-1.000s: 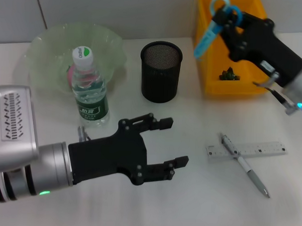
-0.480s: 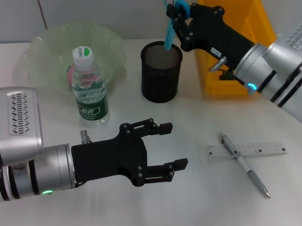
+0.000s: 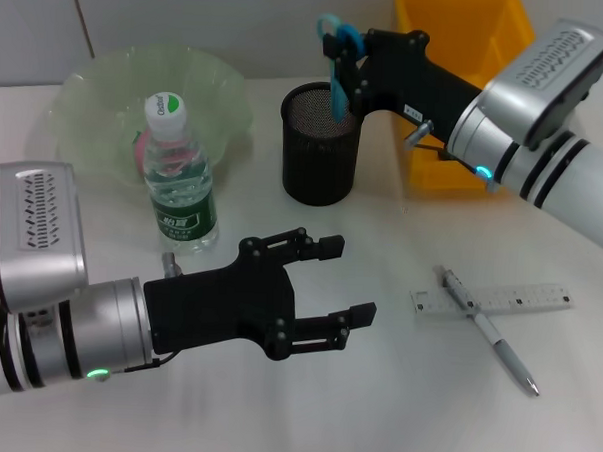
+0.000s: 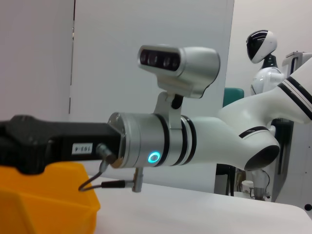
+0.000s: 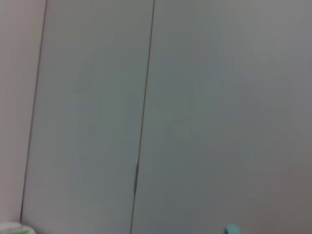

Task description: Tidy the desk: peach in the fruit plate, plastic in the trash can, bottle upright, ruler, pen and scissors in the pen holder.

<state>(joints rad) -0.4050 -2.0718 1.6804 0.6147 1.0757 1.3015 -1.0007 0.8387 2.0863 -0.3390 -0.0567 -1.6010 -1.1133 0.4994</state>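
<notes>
White desk, right gripper (image 3: pixel 341 60) clamping scissors (image 3: pixel 335 49) above pen holder (image 3: pixel 320 143).

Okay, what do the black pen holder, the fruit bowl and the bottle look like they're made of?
The pen holder looks like black metal mesh: a fine grid shows in its wall and a solid rim rings the top. The fruit bowl seems to be translucent pale green plastic or glass with a wavy edge; which one is unclear. The bottle looks like clear thin plastic with a white cap and green label.
</notes>
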